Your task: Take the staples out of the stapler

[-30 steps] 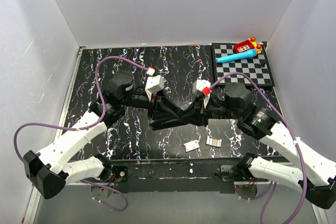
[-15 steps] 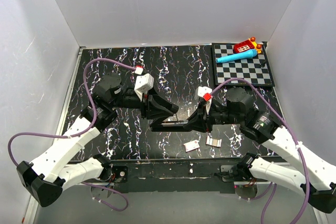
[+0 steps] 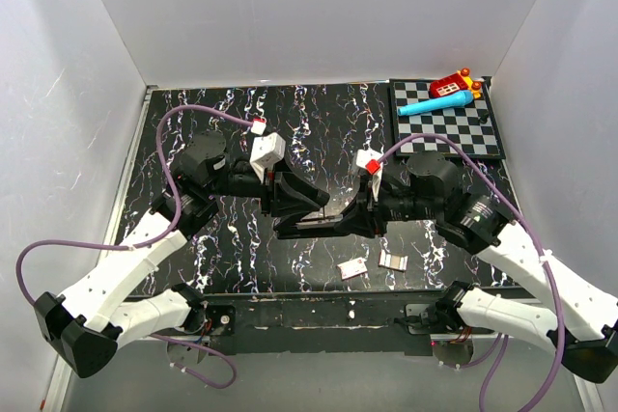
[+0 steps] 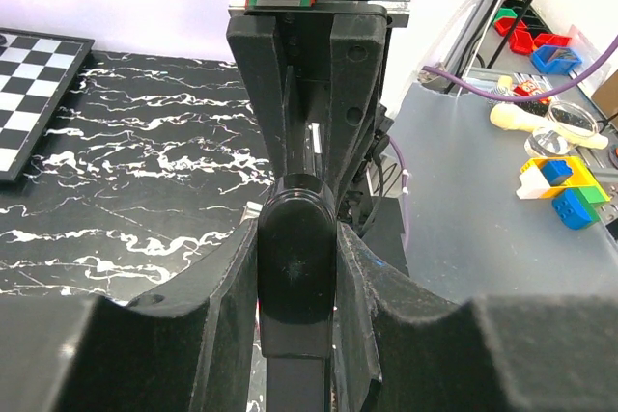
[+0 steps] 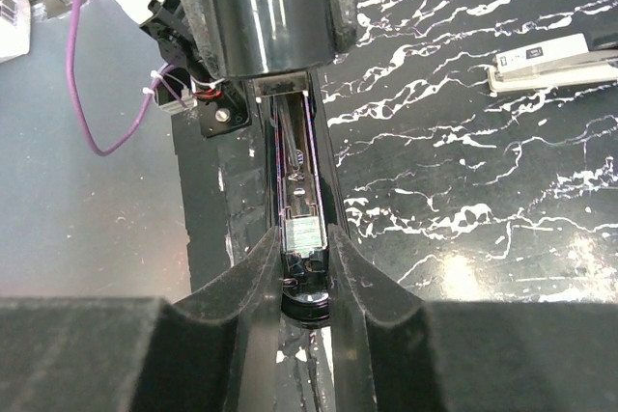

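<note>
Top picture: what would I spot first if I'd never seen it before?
The left end effector and right end effector meet mid-table, the left one pinching an opened stapler between them. In the far right corner lies a checkerboard with a blue stick and a red toy on it.
</note>
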Controlling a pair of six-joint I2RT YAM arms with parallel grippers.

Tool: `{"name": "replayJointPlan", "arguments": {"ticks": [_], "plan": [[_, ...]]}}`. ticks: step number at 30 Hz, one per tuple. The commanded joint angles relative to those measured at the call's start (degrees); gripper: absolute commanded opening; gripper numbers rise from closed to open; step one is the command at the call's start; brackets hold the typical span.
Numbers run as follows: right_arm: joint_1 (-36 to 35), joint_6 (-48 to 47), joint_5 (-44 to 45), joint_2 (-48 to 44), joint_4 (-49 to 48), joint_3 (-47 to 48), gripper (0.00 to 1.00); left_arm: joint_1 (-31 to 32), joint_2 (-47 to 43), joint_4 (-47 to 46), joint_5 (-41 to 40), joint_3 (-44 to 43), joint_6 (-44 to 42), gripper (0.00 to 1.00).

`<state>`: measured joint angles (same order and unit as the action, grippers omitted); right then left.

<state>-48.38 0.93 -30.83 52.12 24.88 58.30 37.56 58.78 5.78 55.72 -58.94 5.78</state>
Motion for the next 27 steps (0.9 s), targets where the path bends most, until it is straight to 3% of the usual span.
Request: {"name": "replayJointPlan", "arguments": {"ticks": [1, 7, 21, 24, 27], "plan": [[0.1, 0.7, 2.6, 0.6, 5.0, 3.7, 0.32, -0.1, -0.8, -6.0, -1.8, -2.5, -0.7, 0.00], [0.2, -0.7, 3.7, 1.1, 7.8, 7.7, 0.42, -0.1, -0.1, -3.4, -4.6, -3.0, -1.4, 0.00], [0.2, -0.7, 5.2, 2.5, 10.8, 16.8, 0.47, -0.2, -0.7, -3.3, -11.5, -2.3, -1.5, 0.00], [0.2, 1.9, 8.9, 3.8, 10.3, 19.3, 0.40, -0.2, -1.6, -4.5, -13.8, -1.5, -0.9, 0.00], [0.2, 5.6, 12.7, 5.7, 8.9, 21.2, 0.19, -0.1, -2.4, -5.4, -16.0, -0.7, -0.1, 0.00]]}}
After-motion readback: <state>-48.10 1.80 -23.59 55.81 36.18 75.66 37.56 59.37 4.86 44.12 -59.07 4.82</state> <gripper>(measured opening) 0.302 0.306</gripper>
